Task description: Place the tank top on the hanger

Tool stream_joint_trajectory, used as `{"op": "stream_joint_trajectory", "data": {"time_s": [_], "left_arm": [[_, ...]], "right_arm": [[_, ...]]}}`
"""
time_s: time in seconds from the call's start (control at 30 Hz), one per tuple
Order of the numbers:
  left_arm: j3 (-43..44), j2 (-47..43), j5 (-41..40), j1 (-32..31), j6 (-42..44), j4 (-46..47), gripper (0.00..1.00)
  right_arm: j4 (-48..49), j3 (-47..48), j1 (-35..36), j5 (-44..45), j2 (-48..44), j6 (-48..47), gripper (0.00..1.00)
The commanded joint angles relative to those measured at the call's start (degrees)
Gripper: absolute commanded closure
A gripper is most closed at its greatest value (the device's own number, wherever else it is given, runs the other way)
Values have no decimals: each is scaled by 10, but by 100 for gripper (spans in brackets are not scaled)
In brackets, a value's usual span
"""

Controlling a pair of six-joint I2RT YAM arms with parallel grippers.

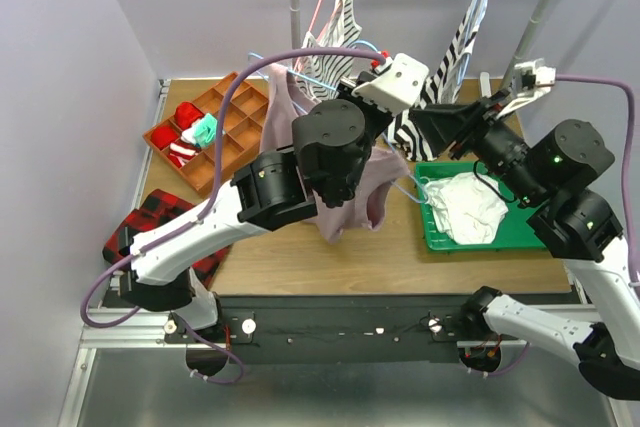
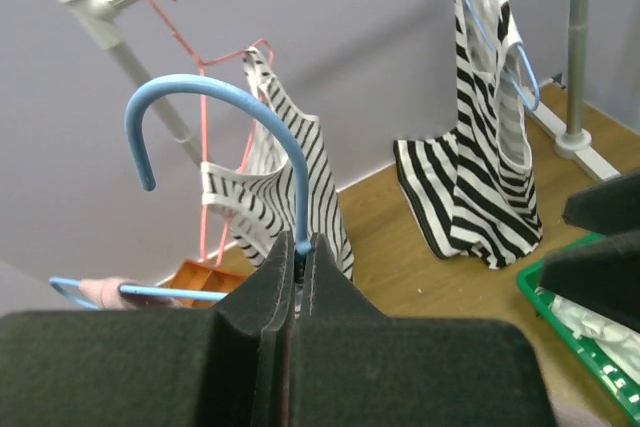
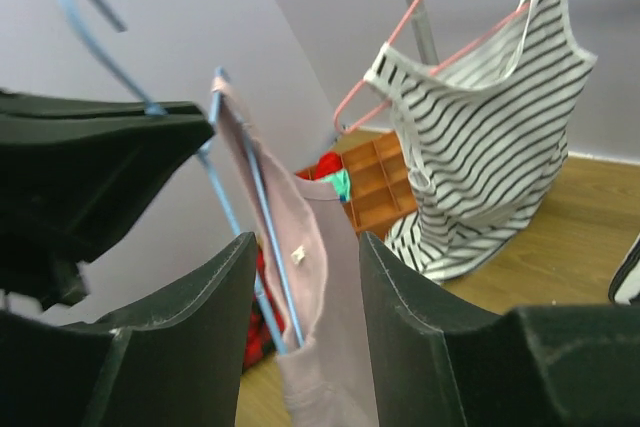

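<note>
Top external view: the tank top [image 1: 350,192] hangs in the air from the hanger [image 2: 215,87], so I judge the strap-seating step is in hand. Both wrist views show the left gripper [image 2: 298,247] pinching the hanger's neck. The right wrist view shows the right gripper [image 3: 307,242] part open with nothing between its fingers. The next move probably needs a gentle grip.

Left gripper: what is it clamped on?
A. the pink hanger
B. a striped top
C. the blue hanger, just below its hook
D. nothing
C: the left wrist view shows the left gripper shut on the blue hanger, just under its hook.
</note>
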Motion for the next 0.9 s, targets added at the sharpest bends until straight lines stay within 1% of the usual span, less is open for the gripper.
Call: {"op": "stream_joint_trajectory", "data": {"time_s": [0.0, 0.03, 0.07, 0.17, 0.3, 0.43, 0.57, 0.73, 0.83, 0.87], "left_arm": [[-99, -62, 127, 58, -137, -44, 100], [-110, -70, 139, 65, -154, -42, 100], [-124, -72, 156, 78, -165, -46, 100], [-140, -74, 167, 87, -180, -46, 100], [-144, -77, 193, 104, -197, -48, 100], [-138, -68, 203, 115, -212, -54, 100], [-135, -64, 213, 120, -222, -54, 100], [-123, -55, 222, 124, -248, -56, 100], [-113, -43, 225, 124, -257, -56, 100], [-111, -42, 227, 124, -261, -56, 100]], "right_arm": [[-49, -59, 2, -81, -17, -29, 46], [-52, -70, 2, -93, -19, -30, 46], [-54, -87, 2, -110, -18, -36, 43], [-64, -100, 2, -127, -6, -42, 42], [-72, -120, 2, -117, 5, -53, 42], [-77, -113, 2, -126, 26, -61, 42], [-91, -110, 2, -109, 38, -67, 45], [-109, -124, 3, -101, 20, -66, 48], [-111, -142, 2, -115, 14, -66, 51], [-112, -146, 2, -110, 9, -64, 57]]}}
